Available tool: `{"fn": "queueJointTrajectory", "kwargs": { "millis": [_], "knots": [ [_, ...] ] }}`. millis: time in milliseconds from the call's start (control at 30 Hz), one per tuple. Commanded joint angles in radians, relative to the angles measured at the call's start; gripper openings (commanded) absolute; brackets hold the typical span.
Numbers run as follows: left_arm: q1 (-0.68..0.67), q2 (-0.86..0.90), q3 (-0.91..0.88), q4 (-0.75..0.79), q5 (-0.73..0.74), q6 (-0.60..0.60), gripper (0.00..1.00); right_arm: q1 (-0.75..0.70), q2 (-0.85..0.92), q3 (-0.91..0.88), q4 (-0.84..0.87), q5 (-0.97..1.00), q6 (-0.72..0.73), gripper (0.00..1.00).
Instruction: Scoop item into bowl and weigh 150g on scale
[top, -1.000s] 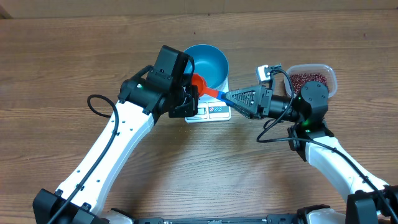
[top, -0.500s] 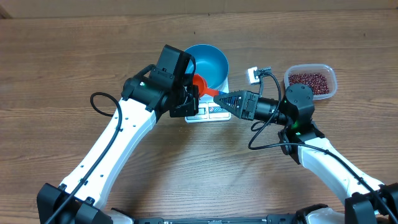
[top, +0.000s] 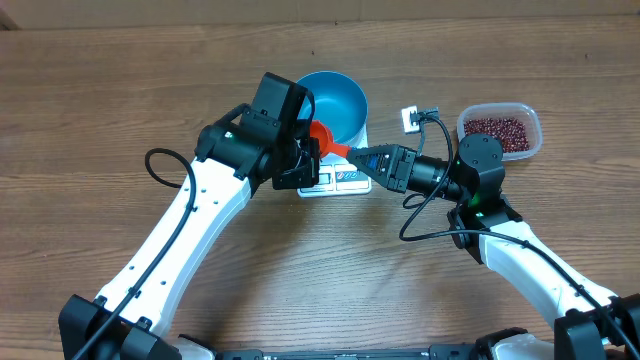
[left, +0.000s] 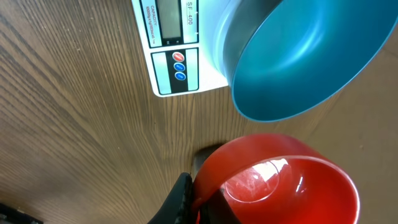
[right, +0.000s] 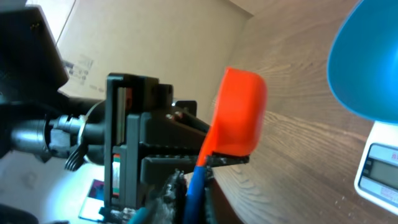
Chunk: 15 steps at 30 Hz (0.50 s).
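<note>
The blue bowl (top: 337, 100) stands on the white scale (top: 340, 180); its inside (left: 305, 56) is bare, and the scale's display panel (left: 171, 37) shows beside it. A red scoop (top: 320, 134) with a blue handle (top: 352, 153) hangs at the bowl's near-left rim. My left gripper (top: 308, 148) is shut on the scoop's cup (left: 280, 183), which holds nothing. My right gripper (top: 360, 157) is closing on the blue handle (right: 196, 186). The item, small red-brown beans (top: 498, 128), lies far right.
The beans sit in a clear plastic tub (top: 532, 124) at the right, behind my right arm. A small white connector on a black cable (top: 411, 118) hangs above the right wrist. A black cable loop (top: 158, 165) lies left of the left arm.
My right gripper has moved slightly left at the scoop's blue handle and is closing on it. The left arm kept holding the scoop still.
</note>
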Motion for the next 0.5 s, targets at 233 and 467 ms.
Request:
{"fn": "queueJointTrajectory", "kwargs": {
  "millis": [233,467],
  "knots": [
    [-0.007,0.009,0.016,-0.008,-0.005,-0.011,0.99,0.003,-0.006,0.018,0.013,0.001,-0.014,0.04],
    [-0.006,0.008,0.016,-0.008,0.048,0.116,1.0,-0.016,-0.006,0.018,-0.049,0.019,-0.053,0.04]
  ]
}}
